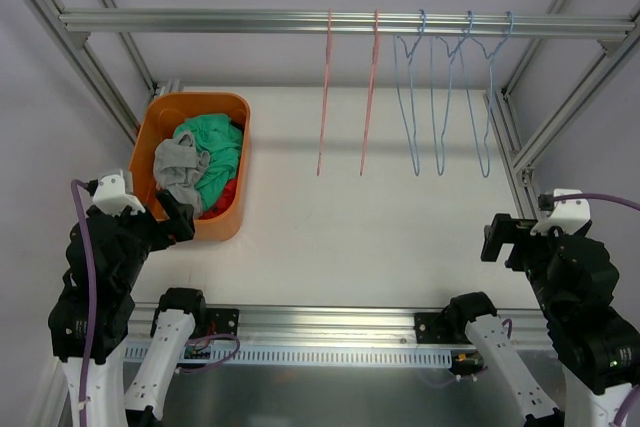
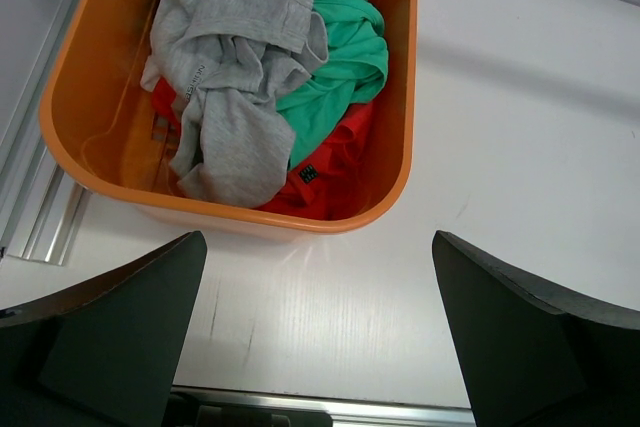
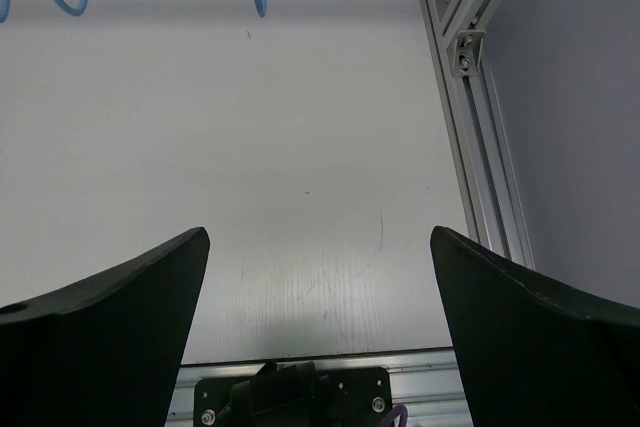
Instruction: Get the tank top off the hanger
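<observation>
Where the left end effector (image 2: 313, 257) hovers, the orange bin (image 2: 401, 97) holds clothes (image 2: 230, 57).

Orange tub (image 1: 215, 228) on white table (image 1: 380, 237)

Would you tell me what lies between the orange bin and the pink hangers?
Only bare table between orange bin and pink hangers, in the top view.

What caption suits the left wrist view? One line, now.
Open left gripper facing an orange bin with a grey garment, green garment and red garment on the white table.
</observation>
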Controlling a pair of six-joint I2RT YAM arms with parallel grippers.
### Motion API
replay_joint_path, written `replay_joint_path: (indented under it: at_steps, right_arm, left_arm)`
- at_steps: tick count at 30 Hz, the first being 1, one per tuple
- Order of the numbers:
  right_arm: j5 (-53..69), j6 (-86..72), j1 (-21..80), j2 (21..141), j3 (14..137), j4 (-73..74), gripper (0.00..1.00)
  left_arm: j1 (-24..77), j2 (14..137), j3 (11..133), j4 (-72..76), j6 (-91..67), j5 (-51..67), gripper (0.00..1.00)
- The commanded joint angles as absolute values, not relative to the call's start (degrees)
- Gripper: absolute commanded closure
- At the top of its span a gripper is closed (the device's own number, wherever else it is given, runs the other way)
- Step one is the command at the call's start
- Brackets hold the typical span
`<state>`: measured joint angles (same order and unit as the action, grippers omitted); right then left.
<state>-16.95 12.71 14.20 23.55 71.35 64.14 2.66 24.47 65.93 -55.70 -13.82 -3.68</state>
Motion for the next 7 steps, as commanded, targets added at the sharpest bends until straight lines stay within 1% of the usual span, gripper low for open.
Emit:
replay_joint_path:
  at_steps: [1,7]
  right_arm:
    - [-18.20,12.75,14.68,24.79,71.81,63.19,0.01]
    - [-18.02,12.74,14.68,24.70,71.11,63.19,0.01]
  left_arm:
    - [2.99,24.79,65.65,-54.58,-13.27,-3.69,0.01]
    - [3.08,25.14,65.13,-54.32,-13.36,-3.25,0.01]
